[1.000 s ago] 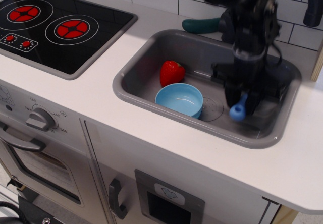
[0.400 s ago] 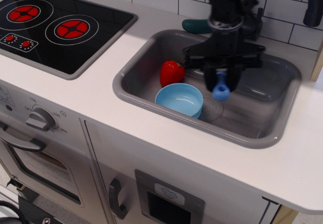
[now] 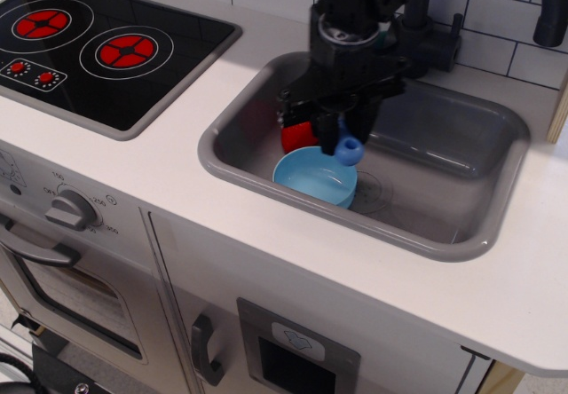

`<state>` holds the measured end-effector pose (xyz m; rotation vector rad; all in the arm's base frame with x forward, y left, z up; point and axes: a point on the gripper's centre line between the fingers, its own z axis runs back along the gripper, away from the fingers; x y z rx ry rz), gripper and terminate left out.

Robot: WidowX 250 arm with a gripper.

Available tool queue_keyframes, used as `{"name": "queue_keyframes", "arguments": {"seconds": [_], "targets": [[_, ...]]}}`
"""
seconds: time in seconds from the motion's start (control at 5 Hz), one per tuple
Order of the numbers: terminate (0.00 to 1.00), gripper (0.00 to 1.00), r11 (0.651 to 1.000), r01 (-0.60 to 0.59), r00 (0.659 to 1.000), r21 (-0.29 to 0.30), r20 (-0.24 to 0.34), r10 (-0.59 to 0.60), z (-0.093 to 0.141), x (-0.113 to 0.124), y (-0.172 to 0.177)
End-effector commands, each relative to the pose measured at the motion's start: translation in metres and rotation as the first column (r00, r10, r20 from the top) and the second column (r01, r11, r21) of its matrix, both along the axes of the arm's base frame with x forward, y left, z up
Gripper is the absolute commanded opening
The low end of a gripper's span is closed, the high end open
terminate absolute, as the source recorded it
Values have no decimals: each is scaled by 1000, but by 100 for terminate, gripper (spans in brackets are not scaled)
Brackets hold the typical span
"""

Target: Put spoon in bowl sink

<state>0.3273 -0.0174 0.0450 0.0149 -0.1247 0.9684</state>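
Note:
The light blue bowl [image 3: 317,176] sits in the grey sink [image 3: 470,234], near its front wall. My gripper [image 3: 334,121] hangs just above the bowl's back rim. It is shut on the spoon [image 3: 348,150]. Only the spoon's light blue handle end with its hole shows, pointing down over the bowl. The grey scoop is hidden in the gripper.
A red strawberry [image 3: 297,135] lies in the sink behind the bowl, partly hidden by the gripper. A black faucet [image 3: 543,3] stands at the back right. A black stove top [image 3: 98,43] with red burners is on the left of the white counter [image 3: 177,181].
My gripper has carried the spoon from the right part of the sink to the left, to just above the bowl. The teal handle at the back is now hidden behind the arm.

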Motion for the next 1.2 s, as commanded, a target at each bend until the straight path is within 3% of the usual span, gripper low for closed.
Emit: {"name": "queue_keyframes", "arguments": {"seconds": [0.0,0.2,1.0], "targets": [[0,0,985,-130,991,-115,-19,129,16,-5,-1],[0,0,981,-129,992,-147,-31,126,14,-12,-3],[0,0,985,-126,989,-117,-87,116,-19,-19,-12]]}}
